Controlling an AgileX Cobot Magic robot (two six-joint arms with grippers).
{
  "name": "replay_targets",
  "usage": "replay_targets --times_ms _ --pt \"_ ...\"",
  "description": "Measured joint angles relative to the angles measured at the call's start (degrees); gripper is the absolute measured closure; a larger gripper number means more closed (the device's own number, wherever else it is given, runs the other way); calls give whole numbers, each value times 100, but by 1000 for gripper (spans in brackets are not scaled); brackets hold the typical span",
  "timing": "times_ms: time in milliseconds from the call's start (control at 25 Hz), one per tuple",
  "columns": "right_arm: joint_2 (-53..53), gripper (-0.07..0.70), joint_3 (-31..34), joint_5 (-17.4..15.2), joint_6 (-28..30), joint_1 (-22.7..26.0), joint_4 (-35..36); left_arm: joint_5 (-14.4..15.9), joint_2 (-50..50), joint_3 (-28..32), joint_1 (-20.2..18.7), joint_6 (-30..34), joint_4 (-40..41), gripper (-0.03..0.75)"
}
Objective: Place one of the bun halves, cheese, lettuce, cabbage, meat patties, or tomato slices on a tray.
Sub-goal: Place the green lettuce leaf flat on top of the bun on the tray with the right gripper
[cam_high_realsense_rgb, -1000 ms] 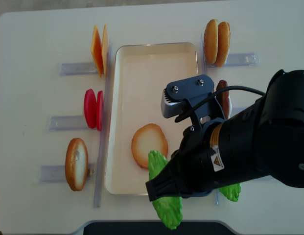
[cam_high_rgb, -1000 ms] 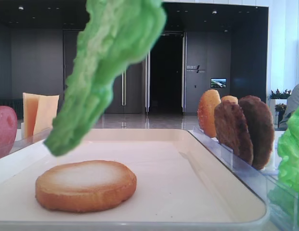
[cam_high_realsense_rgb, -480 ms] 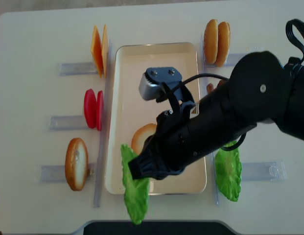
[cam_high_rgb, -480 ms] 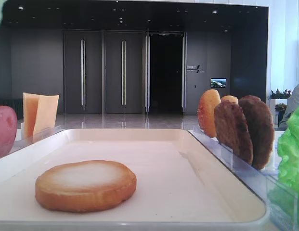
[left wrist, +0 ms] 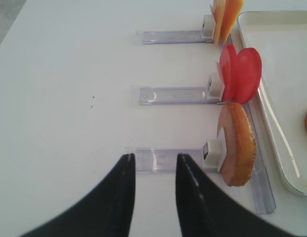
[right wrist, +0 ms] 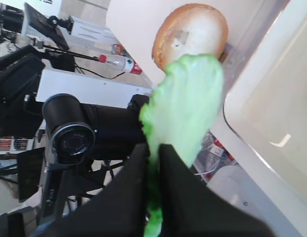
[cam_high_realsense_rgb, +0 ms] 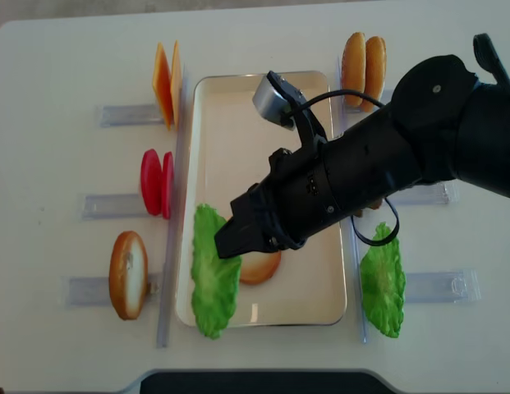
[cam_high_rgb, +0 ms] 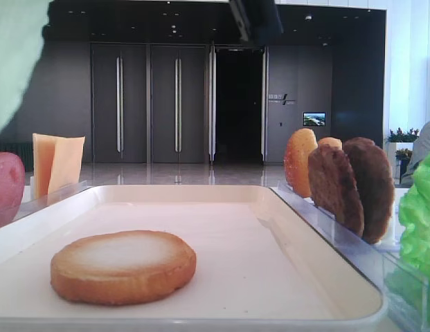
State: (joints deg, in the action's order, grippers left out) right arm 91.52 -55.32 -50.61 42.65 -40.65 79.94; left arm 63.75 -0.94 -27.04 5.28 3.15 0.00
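**Green leaf pinched in my right gripper, hanging over the tray's near-left edge**

White tabletop (cam_high_realsense_rgb: 66, 74) fills the overhead view, and on it the cream tray (cam_high_realsense_rgb: 263, 90) sits at the centre with its long side running from 12 to 6 o'clock. My right arm (cam_high_realsense_rgb: 402, 148) is the next biggest thing: it comes in from 3 o'clock and reaches across the tray toward 8 o'clock.

My right gripper (right wrist: 154, 154) has its two dark fingers pressed together on one end of a lettuce leaf (cam_high_realsense_rgb: 212, 275), and the leaf hangs free beyond them. From overhead the leaf covers the tray's 7 o'clock edge. Whether it touches the tray I cannot tell. A second lettuce leaf (cam_high_realsense_rgb: 383, 283) stands just outside the tray at 4 o'clock.

One bun half (cam_high_rgb: 123, 266) lies flat in the tray, pale toasted face up; overhead it shows just beside the held leaf, partly under my arm. Two more bun halves (cam_high_realsense_rgb: 363, 71) stand on edge at 1 o'clock. Another bun half (left wrist: 237, 144) stands in a clear holder (left wrist: 163, 159) at 8 o'clock, outside the tray.

The meat patties (cam_high_rgb: 353, 185) stand upright past the tray's 3 o'clock rim. The tomato slices (cam_high_realsense_rgb: 156, 182) stand at 9 o'clock, and the cheese (cam_high_realsense_rgb: 166, 80) at 11 o'clock.

My left gripper (left wrist: 153, 180) hovers over bare table near that clear holder, gripping nothing, its fingers partly open.
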Motion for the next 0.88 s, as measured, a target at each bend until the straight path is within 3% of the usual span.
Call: replay_targets --times_ms 200,520,880 --pt "457 570 0 -380 656 122 762 0 0 0 0 -6 0 496" --pt "1073 570 0 -401 1221 241 1063 0 0 0 0 -11 0 496" --pt "1510 570 0 -419 1640 697 1239 0 0 0 0 -16 0 496"
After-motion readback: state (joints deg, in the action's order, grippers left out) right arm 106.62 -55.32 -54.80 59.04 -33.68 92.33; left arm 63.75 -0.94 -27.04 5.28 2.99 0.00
